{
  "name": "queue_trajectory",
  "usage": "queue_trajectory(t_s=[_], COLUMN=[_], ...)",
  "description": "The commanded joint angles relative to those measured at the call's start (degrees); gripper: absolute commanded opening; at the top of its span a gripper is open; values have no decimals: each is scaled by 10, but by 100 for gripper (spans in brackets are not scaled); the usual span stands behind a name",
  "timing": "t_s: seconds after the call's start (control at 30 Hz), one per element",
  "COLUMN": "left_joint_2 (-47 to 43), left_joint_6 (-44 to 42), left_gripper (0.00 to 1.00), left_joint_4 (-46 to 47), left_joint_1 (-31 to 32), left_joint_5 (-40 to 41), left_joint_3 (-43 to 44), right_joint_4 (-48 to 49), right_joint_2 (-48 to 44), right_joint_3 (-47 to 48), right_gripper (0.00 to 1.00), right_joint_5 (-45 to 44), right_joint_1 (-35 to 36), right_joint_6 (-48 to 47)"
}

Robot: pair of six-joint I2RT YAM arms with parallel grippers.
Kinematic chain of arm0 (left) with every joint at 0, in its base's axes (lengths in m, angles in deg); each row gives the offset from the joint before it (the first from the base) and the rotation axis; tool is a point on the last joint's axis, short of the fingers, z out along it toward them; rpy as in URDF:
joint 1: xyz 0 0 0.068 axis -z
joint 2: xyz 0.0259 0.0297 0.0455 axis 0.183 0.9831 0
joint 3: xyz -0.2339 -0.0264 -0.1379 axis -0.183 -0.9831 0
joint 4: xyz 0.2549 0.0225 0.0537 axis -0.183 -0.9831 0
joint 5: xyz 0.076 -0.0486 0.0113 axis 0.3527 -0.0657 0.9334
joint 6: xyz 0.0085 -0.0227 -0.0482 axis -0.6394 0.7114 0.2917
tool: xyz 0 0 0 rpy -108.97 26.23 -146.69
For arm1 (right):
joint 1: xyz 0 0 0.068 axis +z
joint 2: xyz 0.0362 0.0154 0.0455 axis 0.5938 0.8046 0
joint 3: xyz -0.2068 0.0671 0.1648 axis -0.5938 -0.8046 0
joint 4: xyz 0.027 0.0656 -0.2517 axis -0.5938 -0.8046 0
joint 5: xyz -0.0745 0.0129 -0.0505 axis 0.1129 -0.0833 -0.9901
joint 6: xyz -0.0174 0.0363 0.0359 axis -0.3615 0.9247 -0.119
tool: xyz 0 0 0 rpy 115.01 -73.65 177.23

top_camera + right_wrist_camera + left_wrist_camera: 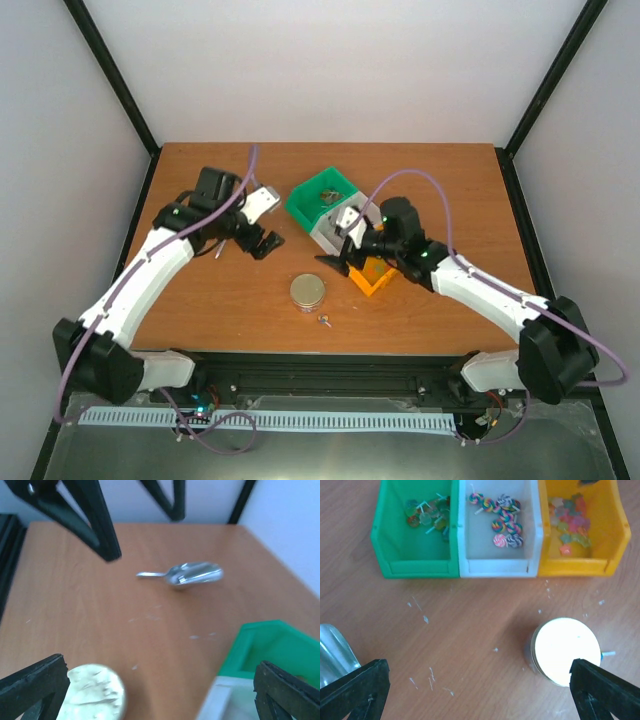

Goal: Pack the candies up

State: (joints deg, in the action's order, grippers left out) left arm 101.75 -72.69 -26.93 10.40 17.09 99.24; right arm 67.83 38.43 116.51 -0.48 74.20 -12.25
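Observation:
The candies lie sorted in three bins: greenish ones (426, 515) in the green bin (415, 569), pink-white-purple swirls (504, 519) in the white bin (495, 570), red and orange ones (570, 522) in the orange bin (575, 569). One loose candy (325, 320) lies on the table near the gold-lidded jar (309, 291). My left gripper (262, 242) is open and empty, left of the bins. My right gripper (338, 262) is open and empty, over the table in front of the white bin (330, 232). The metal scoop (192, 574) lies on the table, empty.
The jar also shows in the left wrist view (565, 650) and in the right wrist view (95, 692). The scoop's bowl (332, 652) sits by my left finger. The green bin (325, 195) and orange bin (375, 277) flank the white one. White crumbs dot the wooden table (470, 615).

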Motion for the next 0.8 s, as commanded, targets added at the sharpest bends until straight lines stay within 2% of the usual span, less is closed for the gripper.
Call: queue_trajectory(t_s=[0.0,0.17,0.3,0.5,0.77], left_joint_2=[93,234,285,283,230], left_joint_6=[68,105,130,147,142], left_gripper=[100,100,100,100,100], left_joint_4=[-76,-189,-216,-197,-160], left_joint_1=[-20,-93,-164,-232,-287], left_joint_5=[-9,-76,-134,-110,-51], left_joint_3=[128,299,363,362,279], right_joint_4=[-86,-125,-146,-182,-252], right_joint_2=[-31,-52,-69,-85,-82], right_joint_3=[64,114,132,135,113], right_gripper=[100,100,100,100,100], right_joint_5=[-22,-40,-66,-57,-31], right_joint_1=[-50,-126,-185,-302,-436], right_joint_6=[5,23,32,73,114])
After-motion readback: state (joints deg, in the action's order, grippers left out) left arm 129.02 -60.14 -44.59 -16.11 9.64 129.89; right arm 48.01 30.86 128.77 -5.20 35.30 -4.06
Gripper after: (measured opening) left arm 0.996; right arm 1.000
